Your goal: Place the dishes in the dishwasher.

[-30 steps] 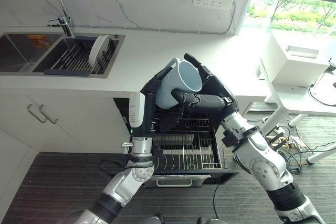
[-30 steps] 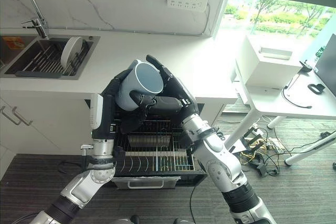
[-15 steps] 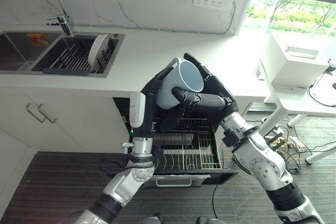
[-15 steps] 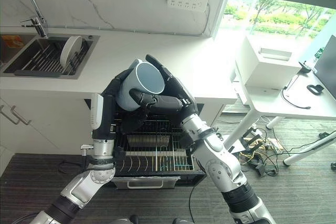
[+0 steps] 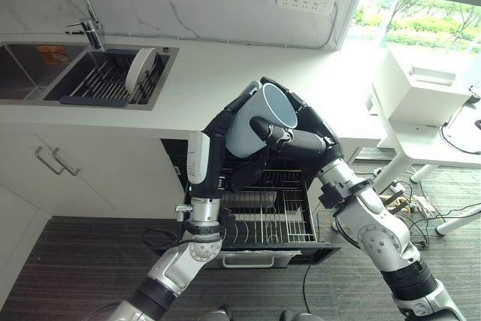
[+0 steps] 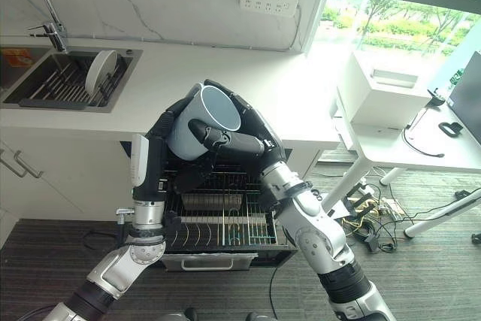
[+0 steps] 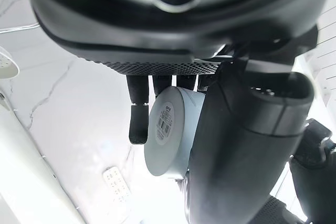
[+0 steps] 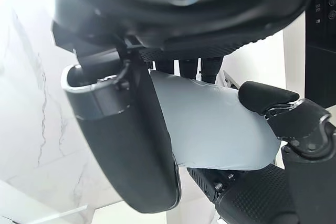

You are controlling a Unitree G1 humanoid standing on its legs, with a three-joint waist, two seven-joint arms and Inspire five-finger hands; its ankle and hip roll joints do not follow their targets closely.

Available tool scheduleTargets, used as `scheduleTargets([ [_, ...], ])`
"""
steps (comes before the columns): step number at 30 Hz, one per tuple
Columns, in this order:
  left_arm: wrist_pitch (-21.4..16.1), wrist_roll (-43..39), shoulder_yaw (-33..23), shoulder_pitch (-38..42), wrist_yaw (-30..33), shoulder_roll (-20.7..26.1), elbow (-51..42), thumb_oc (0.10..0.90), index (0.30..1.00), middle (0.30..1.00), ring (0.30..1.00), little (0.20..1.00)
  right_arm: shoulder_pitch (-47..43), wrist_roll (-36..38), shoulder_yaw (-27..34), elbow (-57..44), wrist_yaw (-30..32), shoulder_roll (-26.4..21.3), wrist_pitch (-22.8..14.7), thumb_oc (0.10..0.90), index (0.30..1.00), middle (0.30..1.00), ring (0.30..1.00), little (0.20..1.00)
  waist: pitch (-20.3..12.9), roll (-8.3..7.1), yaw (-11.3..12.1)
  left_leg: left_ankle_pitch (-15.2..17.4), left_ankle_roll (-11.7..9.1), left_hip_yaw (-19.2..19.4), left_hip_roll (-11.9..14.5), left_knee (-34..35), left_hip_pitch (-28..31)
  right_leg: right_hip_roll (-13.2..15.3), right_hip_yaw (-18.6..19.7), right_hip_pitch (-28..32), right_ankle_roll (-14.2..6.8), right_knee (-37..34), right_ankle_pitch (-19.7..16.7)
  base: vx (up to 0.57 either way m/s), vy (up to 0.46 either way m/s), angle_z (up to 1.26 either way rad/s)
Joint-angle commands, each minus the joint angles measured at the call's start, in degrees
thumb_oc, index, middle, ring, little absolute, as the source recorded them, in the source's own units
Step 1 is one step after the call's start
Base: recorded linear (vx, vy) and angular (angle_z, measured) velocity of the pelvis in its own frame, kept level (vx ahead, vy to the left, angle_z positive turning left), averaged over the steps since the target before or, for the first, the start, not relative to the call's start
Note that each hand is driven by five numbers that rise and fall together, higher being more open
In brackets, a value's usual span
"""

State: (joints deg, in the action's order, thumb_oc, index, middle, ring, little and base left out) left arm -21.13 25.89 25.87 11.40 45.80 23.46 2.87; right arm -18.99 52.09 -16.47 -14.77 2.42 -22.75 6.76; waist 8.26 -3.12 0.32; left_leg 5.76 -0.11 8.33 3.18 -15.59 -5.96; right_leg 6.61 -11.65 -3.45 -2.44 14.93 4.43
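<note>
A light blue mug (image 5: 259,116) hangs in the air above the open dishwasher rack (image 5: 264,212), its mouth tilted up and to the right. My left hand (image 5: 223,124) wraps it from the left, fingers on the far side and thumb underneath. My right hand (image 5: 310,140) grips it from the right, thumb across the front and fingers behind the rim. The left wrist view shows the mug's base (image 7: 169,129) with a label between my fingers (image 7: 138,115) and thumb. In the right wrist view the mug's wall (image 8: 215,129) lies against my right hand's thumb (image 8: 131,150).
The dishwasher drawer stands pulled out under the white countertop (image 5: 203,80), with its wire rack showing. A white plate (image 5: 140,71) stands in a rack in the sink (image 5: 105,84) at the back left, beside the faucet (image 5: 89,13). A white desk (image 5: 436,140) is at the right.
The mug has shifted slightly up and right and tipped further. My right thumb has slid across the mug's front, tightening that hand's grip. The left hand keeps its hold.
</note>
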Motion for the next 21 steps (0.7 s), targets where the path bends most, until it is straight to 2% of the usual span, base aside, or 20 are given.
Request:
scheduleTargets([
  [1,-3.86,3.67,1.71,6.41,0.79,1.05,-5.2,0.4,0.3,0.3,0.3,0.3,-7.48,0.59,-0.31,-5.28,-4.16,1.91,-3.47,0.4,0.3,0.3,0.3,0.3,-3.19,-0.65,0.35,9.64,-1.23,0.06,0.96,-1.6,3.59,-0.97,0.71,0.26,-3.23,2.26,6.31,0.0,0.0,0.0],
  [9,-2.9,0.96,1.72,6.19,-1.14,0.88,-5.13,0.4,0.3,0.3,0.3,0.3,-7.27,-1.81,0.05,-5.01,-2.79,1.95,-5.0,0.4,0.3,0.3,0.3,0.3,-2.93,-0.58,0.28,9.74,-1.08,0.21,0.92,-1.6,3.69,-0.88,0.72,0.29,-3.26,2.26,6.28,0.0,0.0,0.0],
  [10,-2.81,0.81,1.81,6.2,-1.35,0.8,-5.04,0.507,0.46,0.46,0.46,0.46,-7.3,-1.95,0.08,-5.02,-2.57,1.98,-5.12,0.4,0.3,0.3,0.3,0.3,-2.92,-0.56,0.27,9.75,-1.08,0.23,0.93,-1.6,3.69,-0.87,0.73,0.29,-3.26,2.26,6.29,0.0,0.0,0.0],
  [11,-2.82,0.51,1.83,6.15,-1.54,0.77,-4.93,0.8,0.9,0.9,0.9,0.9,-7.29,-2.16,0.17,-4.99,-2.33,1.95,-5.32,0.4,0.3,0.3,0.3,0.3,-2.92,-0.52,0.25,9.74,-1.1,0.23,0.94,-1.6,3.68,-0.85,0.74,0.27,-3.27,2.26,6.29,0.0,0.0,0.0],
  [21,-4.45,-0.88,0.18,3.5,-3.97,1.81,-6.55,0.8,0.9,0.9,0.9,0.9,-5.11,-5.42,2.87,-4.53,0.75,0.79,-8.47,0.4,0.3,0.3,0.3,0.3,-2.64,-0.12,0.32,9.72,-1.11,0.11,0.96,-1.6,3.69,-0.91,0.79,0.27,-3.2,2.26,6.34,0.0,0.0,0.0],
])
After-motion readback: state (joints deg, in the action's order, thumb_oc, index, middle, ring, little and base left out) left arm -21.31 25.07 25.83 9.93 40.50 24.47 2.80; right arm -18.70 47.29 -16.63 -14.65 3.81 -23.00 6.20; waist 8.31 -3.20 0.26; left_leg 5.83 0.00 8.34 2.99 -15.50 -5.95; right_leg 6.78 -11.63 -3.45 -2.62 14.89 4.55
